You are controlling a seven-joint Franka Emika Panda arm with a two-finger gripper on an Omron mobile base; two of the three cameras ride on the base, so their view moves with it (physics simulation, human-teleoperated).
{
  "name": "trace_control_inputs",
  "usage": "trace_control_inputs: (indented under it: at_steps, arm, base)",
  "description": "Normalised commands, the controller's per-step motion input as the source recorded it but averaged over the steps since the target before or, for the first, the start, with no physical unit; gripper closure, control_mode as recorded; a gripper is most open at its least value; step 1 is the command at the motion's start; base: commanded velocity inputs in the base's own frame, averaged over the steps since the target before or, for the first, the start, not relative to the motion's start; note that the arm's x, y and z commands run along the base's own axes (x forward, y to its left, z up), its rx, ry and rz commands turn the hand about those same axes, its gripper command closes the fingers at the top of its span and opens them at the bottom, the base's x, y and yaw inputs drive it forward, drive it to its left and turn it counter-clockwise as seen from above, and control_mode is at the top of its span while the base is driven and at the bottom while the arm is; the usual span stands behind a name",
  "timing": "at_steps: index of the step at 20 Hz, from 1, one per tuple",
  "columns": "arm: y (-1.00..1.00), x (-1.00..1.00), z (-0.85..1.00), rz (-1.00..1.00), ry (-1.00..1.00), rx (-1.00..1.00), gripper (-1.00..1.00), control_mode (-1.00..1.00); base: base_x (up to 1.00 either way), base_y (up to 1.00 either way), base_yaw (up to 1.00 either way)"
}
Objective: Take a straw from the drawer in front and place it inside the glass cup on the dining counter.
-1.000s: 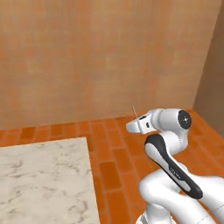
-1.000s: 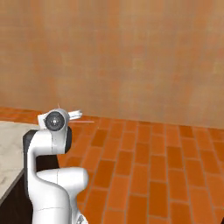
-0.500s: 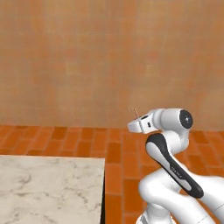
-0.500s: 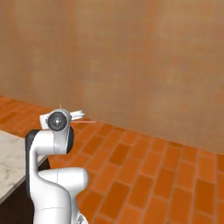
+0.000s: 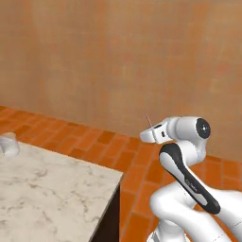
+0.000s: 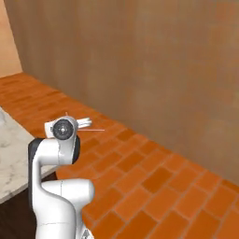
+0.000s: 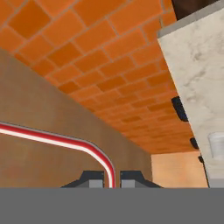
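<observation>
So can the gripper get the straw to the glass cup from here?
Probably not yet. The gripper holds the straw, but the glass cup sits far across the dining counter, though nothing blocks the way.

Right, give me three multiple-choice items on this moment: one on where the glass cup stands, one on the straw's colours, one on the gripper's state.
1. Where is the glass cup?
A. on the brick floor
B. on the dining counter, near its far left edge in the left base view
C. in the gripper

2. What colours is the straw?
A. red and white
B. blue and yellow
C. plain black

3. What is the gripper doing?
A. wide open, holding nothing
B. shut on the cup
C. shut on the straw

Answers:
1 B, the clear tumbler stands on the marble top.
2 A, the hand view shows a red stripe between white edges.
3 C, the straw runs up from between the two fingertips, then bends off to the side.
</observation>
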Motion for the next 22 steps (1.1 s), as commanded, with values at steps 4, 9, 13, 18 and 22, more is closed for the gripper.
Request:
trace_control_inputs:
  at_steps: [4, 9, 13, 18, 22]
  arm:
    - [0.00, 0.00, 0.00, 0.00, 0.00, 0.00, 1.00, 1.00]
    - [0.00, 0.00, 0.00, 0.00, 0.00, 0.00, 1.00, 1.00]
    - [0.00, 0.00, 0.00, 0.00, 0.00, 0.00, 1.00, 1.00]
    - [0.00, 0.00, 0.00, 0.00, 0.00, 0.00, 1.00, 1.00]
    - [0.00, 0.00, 0.00, 0.00, 0.00, 0.00, 1.00, 1.00]
  base:
    - [0.98, -0.57, 0.62]
    - [0.93, -0.58, 0.62]
    - [0.85, -0.58, 0.66]
    - [0.64, -0.62, 0.69]
    - [0.56, -0.59, 0.71]
